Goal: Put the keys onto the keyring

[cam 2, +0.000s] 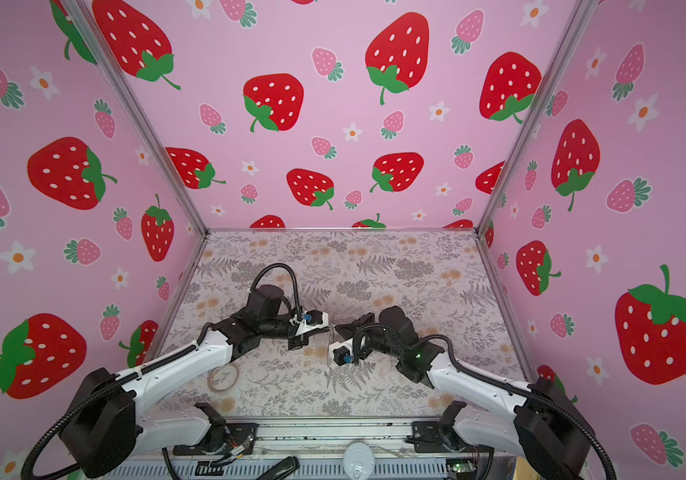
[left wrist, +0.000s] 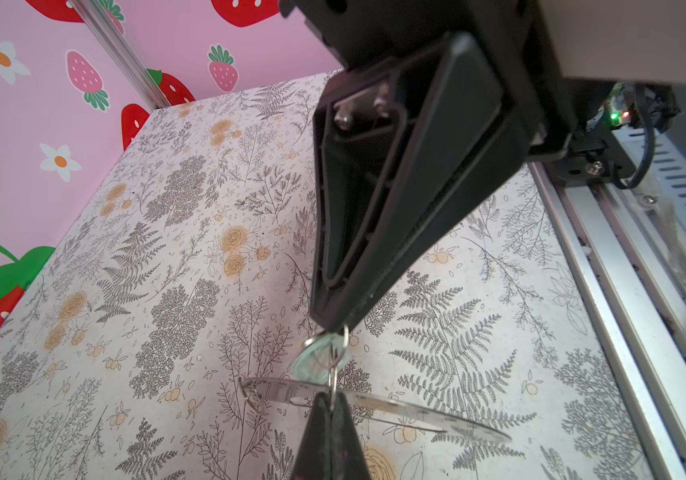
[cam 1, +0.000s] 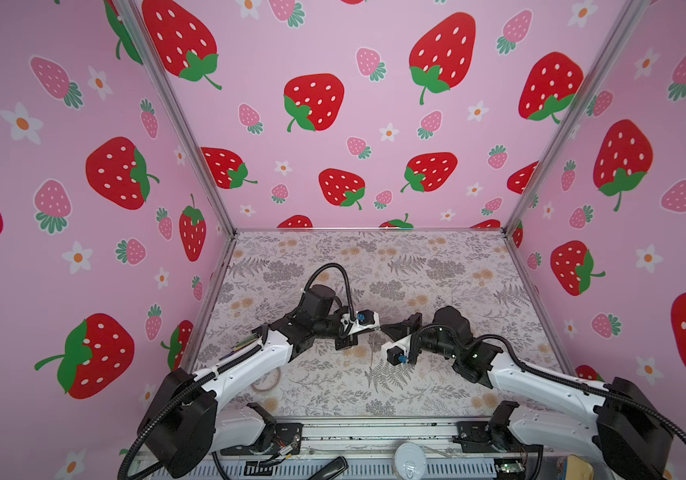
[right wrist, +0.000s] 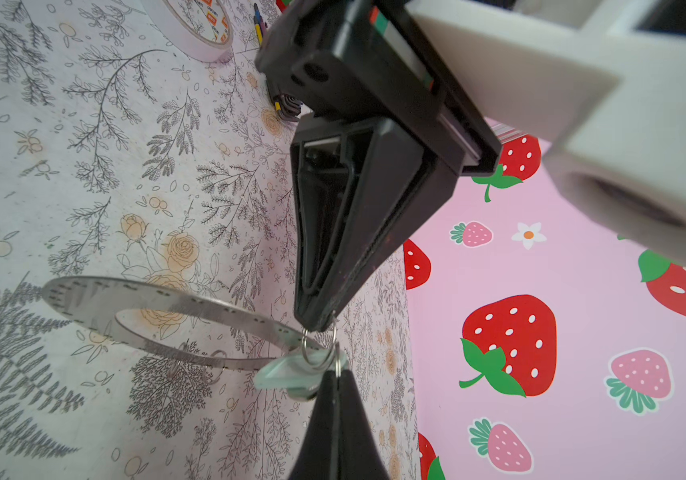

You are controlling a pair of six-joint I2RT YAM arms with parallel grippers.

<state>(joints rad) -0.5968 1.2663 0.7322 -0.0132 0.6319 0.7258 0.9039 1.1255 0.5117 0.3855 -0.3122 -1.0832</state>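
While both of my tools are clamped fully shut, nose to nose in the air above the bench, the work hangs between their tips. My left tool and my right tool each nip thin wire loops at the very point. I cannot tell whether they share one loop or hold two linked ones. From those loops dangles the keyring, the flat grey disc with the large round hole. It is tilted and clear of the bench, its rim just beside my right tool's tip. A pale green translucent tag hangs in the same cluster. I cannot pick out the keys for certain in that tangle.

I judge the keyring to be light, stiff and slick. As a thin metal plate it will not bend, but it will swing and twist freely on its loop. If I need it steady, the place to take it is across the flat faces of the wide band, close to the rim hole that carries the loop. The edge would skate out of my pads. The wire loops look springy and very fine, so a pinch at the tips could easily let them snap free.
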